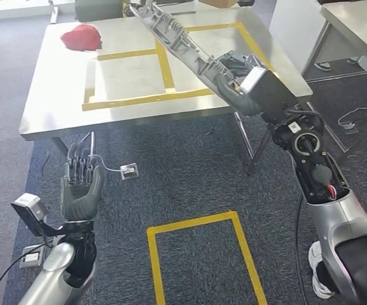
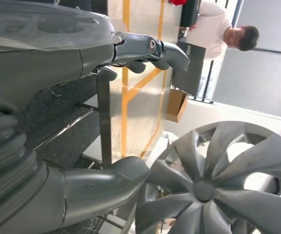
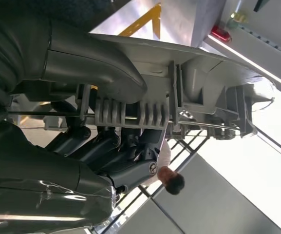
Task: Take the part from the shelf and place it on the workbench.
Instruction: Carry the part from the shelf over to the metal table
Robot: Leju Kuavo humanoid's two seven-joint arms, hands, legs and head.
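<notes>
A long grey ribbed plastic part (image 1: 181,39) slants over the steel workbench (image 1: 51,95), held at its near end by my right hand (image 1: 238,79). In the right wrist view the thumb and dark fingers (image 3: 109,156) clamp the part (image 3: 205,83) from both sides. My left hand (image 1: 79,187) hangs low in front of the workbench with fingers apart and nothing in it. Its thumb and fingers (image 2: 157,51) stand spread in the left wrist view.
Yellow tape (image 1: 164,67) marks rectangles on the workbench, and a red cloth (image 1: 81,37) lies at its far left. A yellow tape square (image 1: 200,254) marks the carpet. A grey wheel cover (image 2: 219,180) and a person (image 2: 223,29) appear in the left wrist view. Another table (image 1: 359,25) stands at right.
</notes>
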